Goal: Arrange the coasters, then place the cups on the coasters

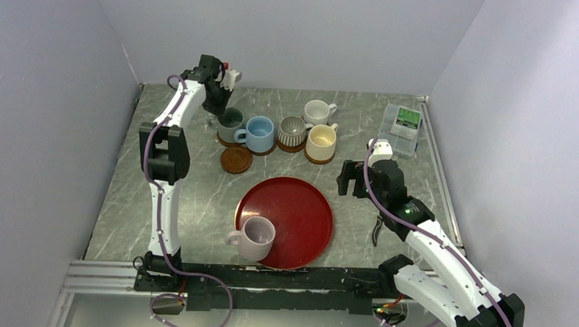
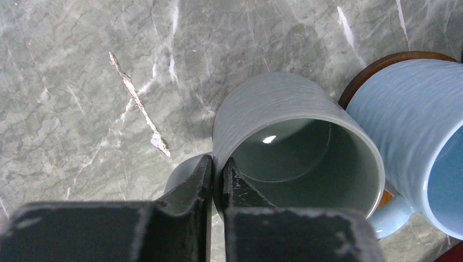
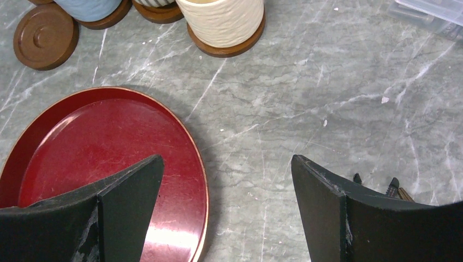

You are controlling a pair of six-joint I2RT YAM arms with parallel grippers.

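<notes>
Left gripper [image 2: 218, 165] clamps the grey-green cup [image 2: 297, 136] by its rim, apparently seating it at the row's end; next comes a clean release, right gripper [image 3: 226, 161] standing open

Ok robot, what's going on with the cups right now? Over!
Left gripper shut on rim of grey-green mug. Right gripper open, holding nothing. Lilac mug on red tray, one coaster bare. Nothing in the way.

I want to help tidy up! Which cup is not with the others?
The pale lilac cup: it alone stands on the big red tray; the rest are grouped at the back.
</notes>
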